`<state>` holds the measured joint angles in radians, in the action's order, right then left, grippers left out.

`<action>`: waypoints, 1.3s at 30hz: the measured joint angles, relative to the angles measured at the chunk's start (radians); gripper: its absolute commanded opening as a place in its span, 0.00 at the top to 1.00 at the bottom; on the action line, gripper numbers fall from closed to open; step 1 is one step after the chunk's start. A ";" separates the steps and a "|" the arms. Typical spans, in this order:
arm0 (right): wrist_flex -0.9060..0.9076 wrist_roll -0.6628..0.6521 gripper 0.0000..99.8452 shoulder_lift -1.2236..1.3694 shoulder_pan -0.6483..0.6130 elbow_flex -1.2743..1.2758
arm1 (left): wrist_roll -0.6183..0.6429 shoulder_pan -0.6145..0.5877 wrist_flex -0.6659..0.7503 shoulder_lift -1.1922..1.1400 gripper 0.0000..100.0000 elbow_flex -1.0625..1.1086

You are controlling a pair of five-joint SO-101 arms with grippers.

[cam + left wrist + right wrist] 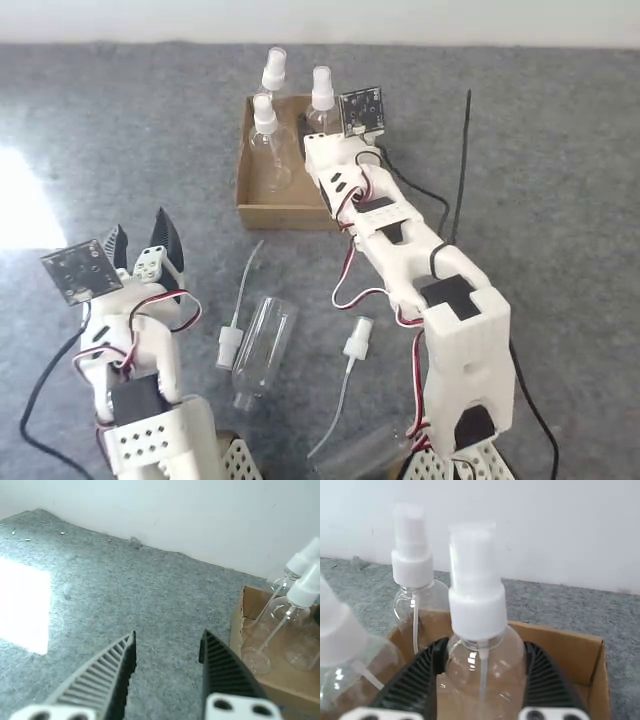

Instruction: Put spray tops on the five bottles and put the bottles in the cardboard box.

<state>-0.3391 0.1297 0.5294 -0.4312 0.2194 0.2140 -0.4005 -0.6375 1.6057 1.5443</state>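
The right gripper [485, 647] clasped a capped spray bottle [480, 630] standing inside the cardboard box [285, 213], close beside two other capped bottles [412, 590]. The left gripper [168, 635] gaped empty, well outside the box. Careless withdrawal could topple those neighbours.

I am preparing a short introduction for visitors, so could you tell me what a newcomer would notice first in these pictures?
The right gripper clamps a capped bottle standing in the cardboard box at the far side of the grey carpet, with two more capped bottles close by. Nearer the arms, an uncapped bottle lies on its side between two loose spray tops. The left gripper hangs open over bare carpet.
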 measured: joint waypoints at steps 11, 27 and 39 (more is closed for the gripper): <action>0.000 0.000 0.91 0.000 -0.003 0.000 | 0.000 0.000 0.000 0.000 0.80 0.000; 0.000 -0.060 0.91 0.000 -0.003 0.000 | 0.000 0.000 0.000 0.000 0.80 0.000; 0.000 -0.064 0.91 0.000 -0.003 0.000 | 0.000 0.000 0.000 0.000 0.80 0.000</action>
<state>-0.3391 0.0652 0.5294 -0.4342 0.2194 0.2140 -0.4005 -0.6375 1.6057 1.5443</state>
